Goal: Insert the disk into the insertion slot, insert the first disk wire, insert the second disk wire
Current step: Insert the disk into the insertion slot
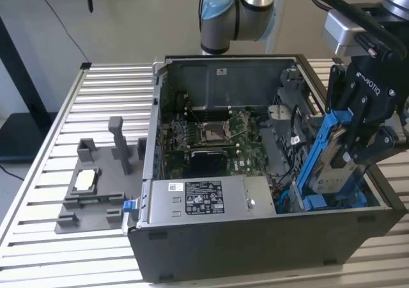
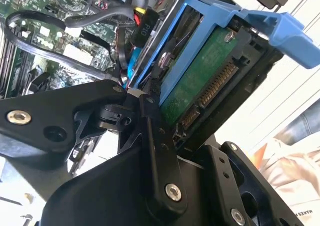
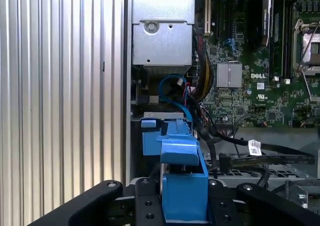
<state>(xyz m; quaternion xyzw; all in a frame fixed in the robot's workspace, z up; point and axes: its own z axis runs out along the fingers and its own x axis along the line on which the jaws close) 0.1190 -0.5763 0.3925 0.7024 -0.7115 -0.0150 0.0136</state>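
Note:
In the exterior view my gripper (image 1: pixel 353 149) is shut on the disk (image 1: pixel 332 170), a silver drive in a blue carrier frame. The disk stands steeply tilted over the exterior view's right end of the black computer case (image 1: pixel 255 237). Its lower end reaches down to the insertion slot (image 1: pixel 317 202), where blue clips show. The second wrist view shows the disk's green circuit board (image 2: pixel 200 80) and connector between black fingers (image 2: pixel 150 136). In the first wrist view the blue carrier (image 3: pixel 182 186) sits between the fingers (image 3: pixel 145 206), in line with the slot's blue clip (image 3: pixel 150 136). Loose black cables (image 3: pixel 260 159) lie beside it.
A silver power-supply box (image 1: pixel 204 198) and the motherboard (image 1: pixel 211 135) fill the case's middle. A grey stand with upright posts (image 1: pixel 96 179) sits on the ribbed table (image 1: pixel 108 90) at the exterior view's left. A blue cable (image 3: pixel 172 83) loops near the slot.

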